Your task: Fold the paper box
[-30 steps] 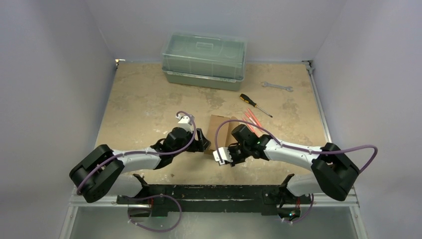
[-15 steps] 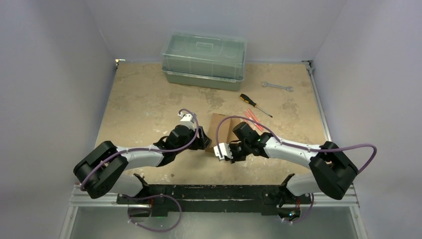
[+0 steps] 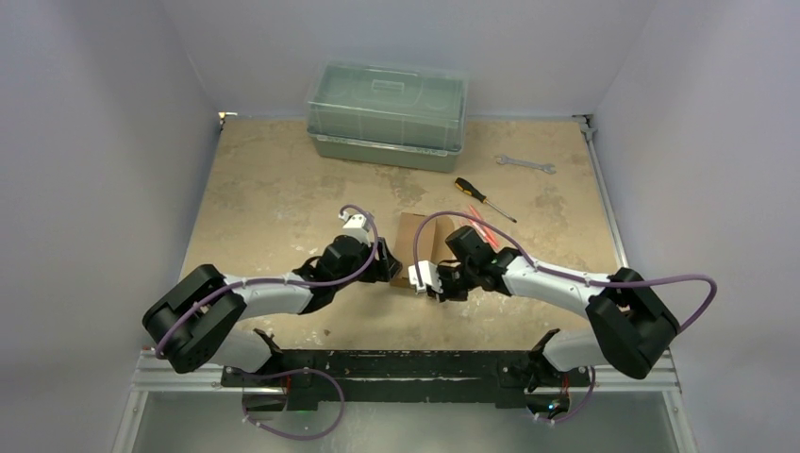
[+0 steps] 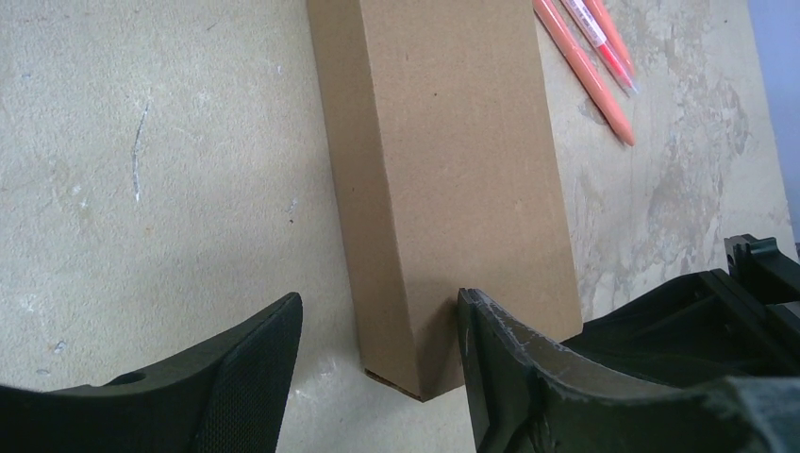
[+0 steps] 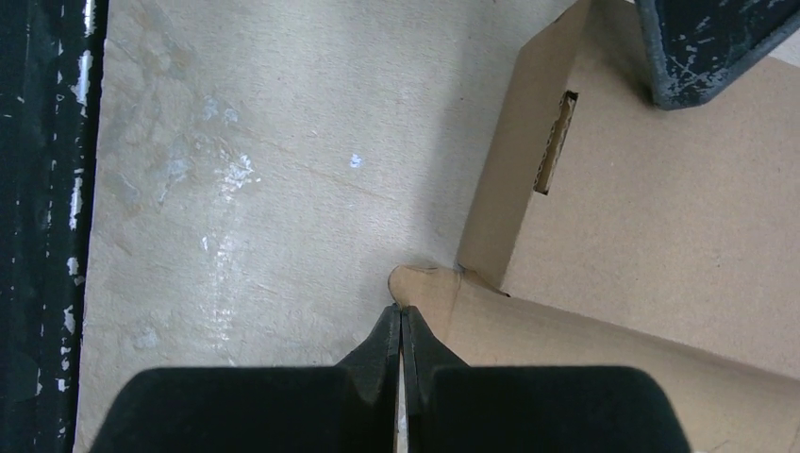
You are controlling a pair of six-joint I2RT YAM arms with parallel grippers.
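The paper box (image 3: 408,245), a plain brown carton, lies in the middle of the table. In the left wrist view its long body (image 4: 453,142) runs away from me. My left gripper (image 4: 379,311) stands open astride its near corner: the right finger (image 4: 491,340) touches the box's side, the left finger (image 4: 264,349) stays a gap away. My right gripper (image 5: 401,311) is shut with nothing between its fingers, its tips against a small rounded flap (image 5: 429,283) at the box's (image 5: 660,217) open end. A slot (image 5: 555,142) shows in the panel beside that flap.
A large green-grey lidded plastic container (image 3: 387,115) stands at the back. A wrench (image 3: 525,164), a screwdriver (image 3: 483,198) and orange pens (image 3: 479,226) lie right of the box. The black base frame (image 3: 396,363) runs along the table's near edge.
My right gripper has moved away from the near edge up to the box's end. The left gripper's jaws have narrowed around the box's corner and the arm has edged forward.
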